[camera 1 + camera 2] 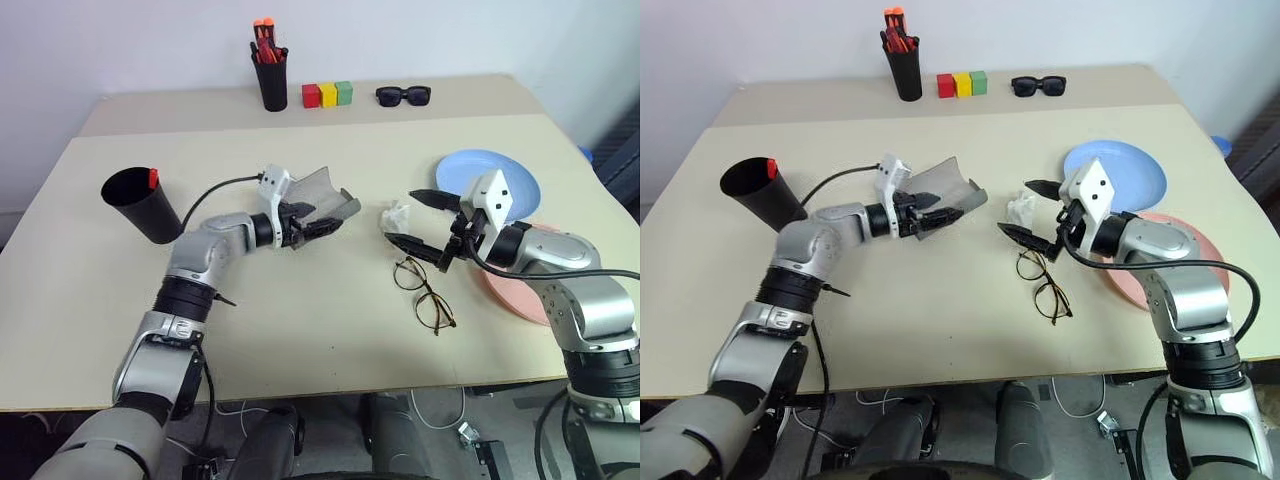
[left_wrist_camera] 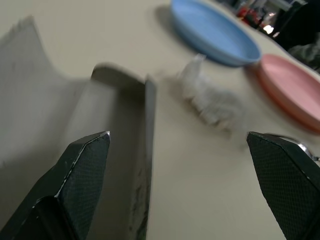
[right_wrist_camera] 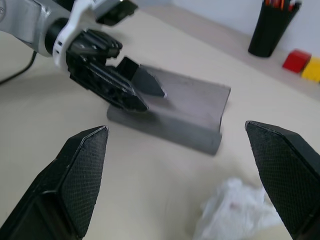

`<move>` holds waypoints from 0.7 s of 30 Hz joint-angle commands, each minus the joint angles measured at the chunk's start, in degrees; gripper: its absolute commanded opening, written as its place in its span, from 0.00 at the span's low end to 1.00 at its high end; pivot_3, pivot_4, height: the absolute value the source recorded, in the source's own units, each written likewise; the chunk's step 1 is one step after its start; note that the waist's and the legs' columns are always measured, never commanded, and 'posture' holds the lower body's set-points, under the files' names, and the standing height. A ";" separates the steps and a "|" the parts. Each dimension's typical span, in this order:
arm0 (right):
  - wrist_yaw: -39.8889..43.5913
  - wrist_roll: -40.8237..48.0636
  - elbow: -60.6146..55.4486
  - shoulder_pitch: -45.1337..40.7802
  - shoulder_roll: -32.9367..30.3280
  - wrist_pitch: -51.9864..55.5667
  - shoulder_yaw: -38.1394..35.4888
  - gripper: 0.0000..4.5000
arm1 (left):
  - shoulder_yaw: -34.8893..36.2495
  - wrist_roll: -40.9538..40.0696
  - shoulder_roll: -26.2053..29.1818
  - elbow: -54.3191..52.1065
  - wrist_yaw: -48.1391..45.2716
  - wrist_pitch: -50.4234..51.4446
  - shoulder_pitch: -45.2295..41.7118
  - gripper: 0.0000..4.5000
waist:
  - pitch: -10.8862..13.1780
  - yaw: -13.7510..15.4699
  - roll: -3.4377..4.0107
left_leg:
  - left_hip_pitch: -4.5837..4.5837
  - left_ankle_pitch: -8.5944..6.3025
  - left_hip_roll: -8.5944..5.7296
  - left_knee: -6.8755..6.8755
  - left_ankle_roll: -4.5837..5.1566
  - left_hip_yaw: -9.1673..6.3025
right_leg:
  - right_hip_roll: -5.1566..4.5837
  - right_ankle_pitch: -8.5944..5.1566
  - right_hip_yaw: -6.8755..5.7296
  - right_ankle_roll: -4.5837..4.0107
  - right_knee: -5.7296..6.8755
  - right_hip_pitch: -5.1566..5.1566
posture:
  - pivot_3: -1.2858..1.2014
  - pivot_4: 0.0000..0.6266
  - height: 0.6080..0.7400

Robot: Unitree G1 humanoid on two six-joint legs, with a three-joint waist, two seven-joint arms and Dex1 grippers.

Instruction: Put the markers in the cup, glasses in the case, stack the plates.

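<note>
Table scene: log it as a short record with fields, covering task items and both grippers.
cup: left side of the table, upright, red marker at its rim
case: open, at left gripper
glasses: on the table, folded
plates: blue plate overlapping pink plate
left gripper: open
right gripper: open, above the glasses

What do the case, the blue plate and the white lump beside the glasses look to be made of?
Case: grey, matte and felt-like over a stiff shell that holds its curve. Blue plate: probably plastic or melamine, smooth with a soft sheen. White lump: crumpled tissue or thin wrapper; can't tell which.
</note>
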 commanded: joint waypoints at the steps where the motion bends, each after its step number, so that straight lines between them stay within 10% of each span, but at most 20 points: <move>1: -1.29 0.35 -4.14 0.86 -1.06 -0.60 -3.04 1.00 | -1.91 3.47 -0.02 2.22 -2.22 0.07 -3.09 0.99 | 0.00 0.24 0.00 | 0.00 -0.01 0.00 0.00 0.02 0.00 | 0.00 0.00 0.01 0.00 0.00 0.01 | 0.52 0.24 1.00; 6: -2.66 0.16 -5.75 2.52 -1.14 -0.36 -3.67 1.00 | -2.39 4.45 -2.31 5.26 -5.23 1.82 -4.39 0.88 | 0.00 0.29 0.00 | 0.02 -0.04 0.00 0.01 0.08 -0.02 | -0.01 0.00 0.01 0.01 -0.02 0.06 | 0.52 0.24 1.00; 14: -3.58 -0.45 -5.95 2.82 -0.80 -1.20 -3.35 1.00 | -3.21 7.13 -1.90 4.65 -8.81 2.74 -4.97 0.05 | 0.00 0.19 0.00 | 0.03 -0.04 0.00 0.01 0.08 -0.01 | -0.01 0.00 0.01 0.01 -0.01 0.05 | 0.52 0.24 1.00; 21: -3.23 -0.87 -4.69 1.46 -0.57 -1.87 -2.50 1.00 | -6.53 8.29 7.43 0.10 -25.08 -1.17 -3.86 0.01 | 0.00 -0.06 0.00 | 0.04 -0.04 0.02 -0.01 0.08 0.01 | 0.00 0.00 0.01 0.01 0.02 0.02 | 0.52 0.24 1.00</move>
